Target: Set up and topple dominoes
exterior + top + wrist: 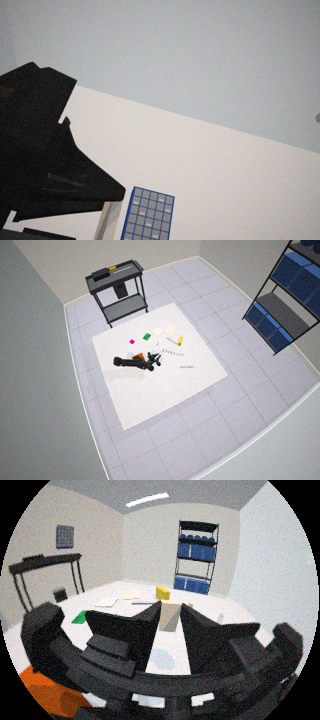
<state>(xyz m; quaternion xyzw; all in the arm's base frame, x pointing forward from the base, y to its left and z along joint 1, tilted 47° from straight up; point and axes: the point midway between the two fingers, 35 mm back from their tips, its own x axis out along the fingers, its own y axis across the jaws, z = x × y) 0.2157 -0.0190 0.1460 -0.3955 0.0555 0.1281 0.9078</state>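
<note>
Seen from above, with the black gripper point(159, 355) point(113, 202) point(171, 604) at the clock's centre, the row of small tan dominoes point(168, 351) blocks 3 o'clock, its near end close to the fingers. One separate tan domino point(157, 343) stands in the way at 12 — a gap remains between it and the row. A yellow block point(180, 340) point(162, 593) obstructs 2; a passage lies between the row and the slim grey-white stick point(186, 366) point(220, 617) at 4.
</note>
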